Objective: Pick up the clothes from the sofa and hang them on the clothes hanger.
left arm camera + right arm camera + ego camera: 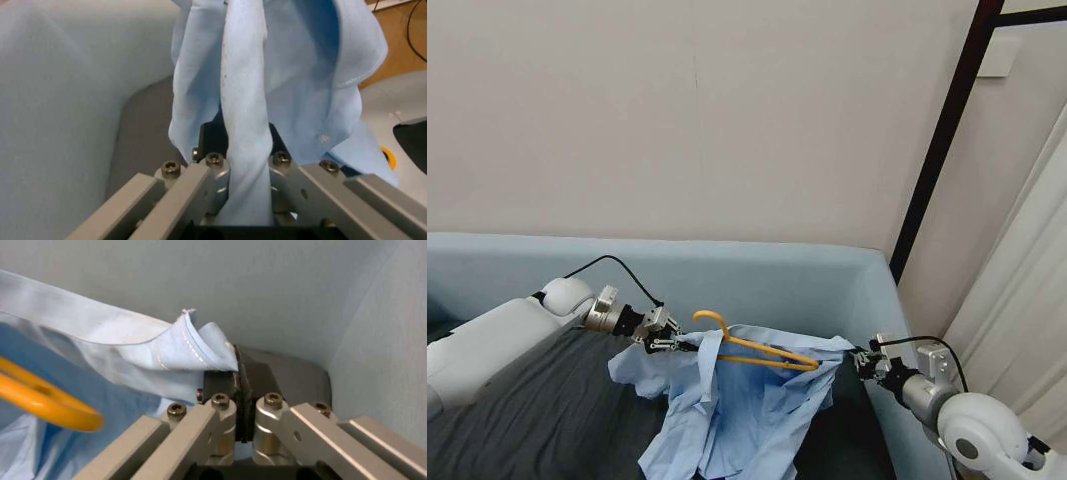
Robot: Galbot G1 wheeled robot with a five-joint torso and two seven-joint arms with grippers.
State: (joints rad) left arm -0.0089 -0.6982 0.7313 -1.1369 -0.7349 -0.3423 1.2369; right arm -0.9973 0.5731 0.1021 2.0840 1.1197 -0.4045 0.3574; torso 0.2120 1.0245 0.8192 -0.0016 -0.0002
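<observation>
The light blue cloth shirt is stretched between the two grippers above the right back corner of the pale blue upholstered sofa. Its lower part hangs down in loose folds onto the dark grey seat cushion.

The left gripper is at the left end of the shirt, over the seat and close to the back edge. Its jaws are closed tightly on a long twisted fold of the cloth, which in the left wrist view runs straight out from between the two fingers.

The right gripper is at the right end, just beside the right side wall of the sofa. Its jaws are closed too, and they pinch a stitched edge of the shirt at its tip.

The orange plastic hanger lies tilted on the upper part of the shirt, between the two grippers. Its hook points up near the left gripper, and its right end is on top of the cloth.
</observation>
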